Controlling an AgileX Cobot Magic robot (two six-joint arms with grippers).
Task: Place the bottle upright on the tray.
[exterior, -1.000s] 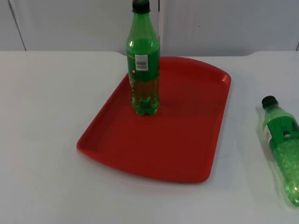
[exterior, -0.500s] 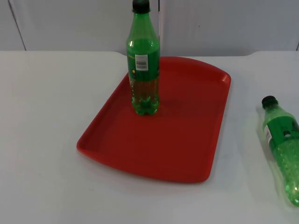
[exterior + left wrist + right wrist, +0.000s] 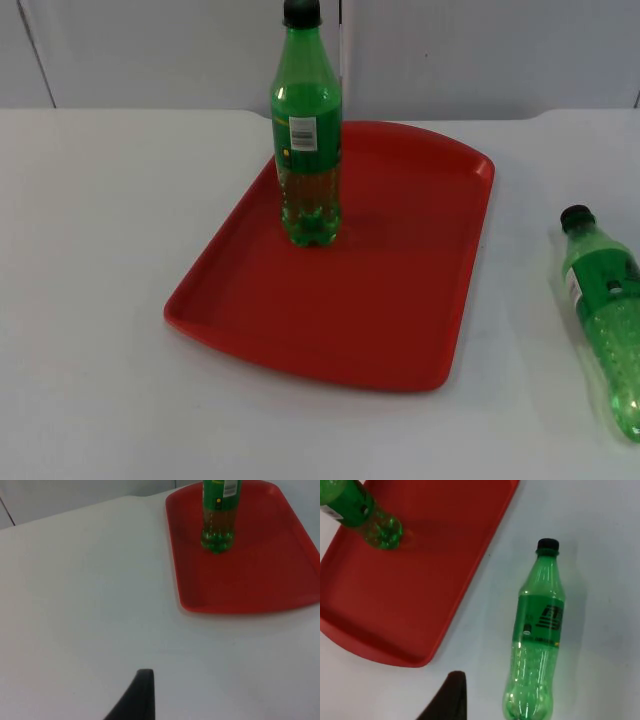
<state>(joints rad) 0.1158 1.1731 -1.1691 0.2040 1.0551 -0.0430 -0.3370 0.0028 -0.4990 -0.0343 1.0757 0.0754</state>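
Observation:
One green bottle [image 3: 306,130] with a black cap stands upright on the red tray [image 3: 400,300], near the tray's far left side. A second green bottle [image 3: 608,320] lies on its side on the white table to the right of the tray, cap pointing toward the wall. In the right wrist view, my right gripper [image 3: 451,695] hangs above the table between the tray's edge [image 3: 420,605] and the lying bottle [image 3: 537,630]. My left gripper [image 3: 141,695] waits over bare table well to the left of the tray [image 3: 260,580] and the standing bottle [image 3: 218,515].
The grey partition wall [image 3: 480,50] runs along the table's far edge, just behind the tray. White table top [image 3: 90,250] stretches to the left of the tray and in front of it.

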